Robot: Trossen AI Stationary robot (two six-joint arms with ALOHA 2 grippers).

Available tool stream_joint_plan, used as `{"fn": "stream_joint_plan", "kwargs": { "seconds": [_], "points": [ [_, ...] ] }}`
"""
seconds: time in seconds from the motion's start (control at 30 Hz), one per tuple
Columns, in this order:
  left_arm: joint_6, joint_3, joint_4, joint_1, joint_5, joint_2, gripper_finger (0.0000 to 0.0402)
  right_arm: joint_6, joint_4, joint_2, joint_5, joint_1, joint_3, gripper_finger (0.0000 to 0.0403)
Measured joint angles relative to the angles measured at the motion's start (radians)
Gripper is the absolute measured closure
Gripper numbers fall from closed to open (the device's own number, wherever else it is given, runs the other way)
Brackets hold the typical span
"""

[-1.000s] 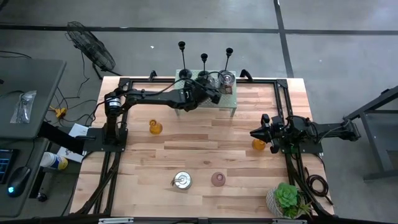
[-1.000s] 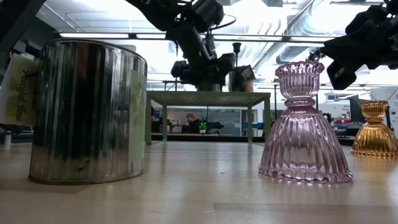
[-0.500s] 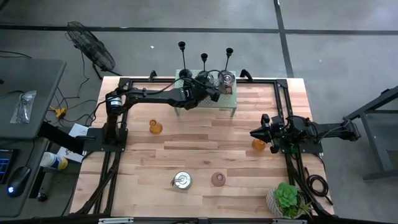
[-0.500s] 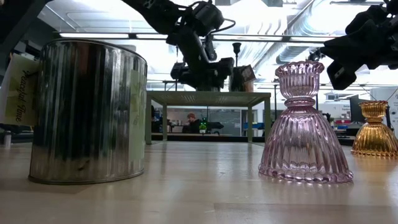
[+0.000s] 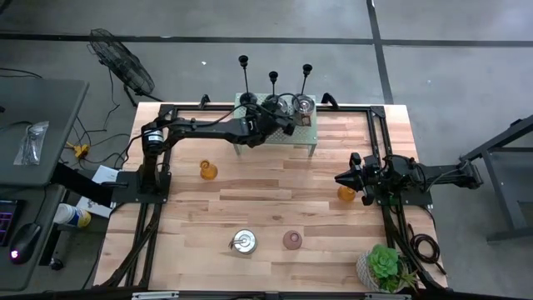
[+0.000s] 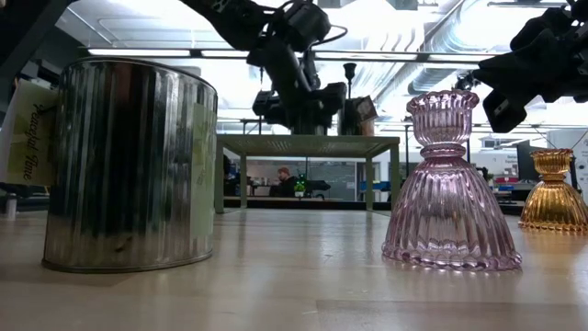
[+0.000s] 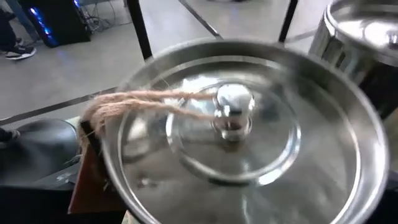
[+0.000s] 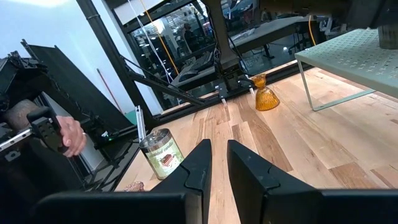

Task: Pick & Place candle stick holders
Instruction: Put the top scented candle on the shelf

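Three thin black candle stick holders [image 5: 243,79] [image 5: 273,87] [image 5: 306,83] stand upright along the far side of a green perforated shelf [image 5: 304,133] at the table's far middle. One cup top shows in the low view [image 6: 349,68]. My left gripper [image 5: 285,119] hovers over the shelf, close above a silver tin lid with a knob and twine [image 7: 233,118]; its fingers do not show. My right gripper [image 8: 219,163] waits at the table's right side, open by a narrow gap and empty, beside an amber glass holder [image 5: 346,193].
A silver tin [image 5: 244,242] and a pink glass holder [image 5: 291,240] stand near the front edge, and another amber holder [image 5: 207,171] stands at the left. A potted plant [image 5: 385,267] is at the front right corner. A person's hand [image 8: 68,134] shows beyond the table.
My left gripper has edged a little toward the table's far edge over the shelf.
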Motion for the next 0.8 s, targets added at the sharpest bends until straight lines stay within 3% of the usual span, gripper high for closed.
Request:
{"fn": "stream_joint_plan", "kwargs": {
  "seconds": [0.33,0.8],
  "points": [
    [0.083,0.0,0.101,-0.034,-0.108,0.0,0.0002,0.0,0.0,0.0,0.0,0.0,0.0,0.0359],
    [0.114,-0.001,0.16,-0.033,-0.177,-0.019,0.0002,0.0,0.0,0.0,0.0,0.0,0.0,0.0359]
  ]
}}
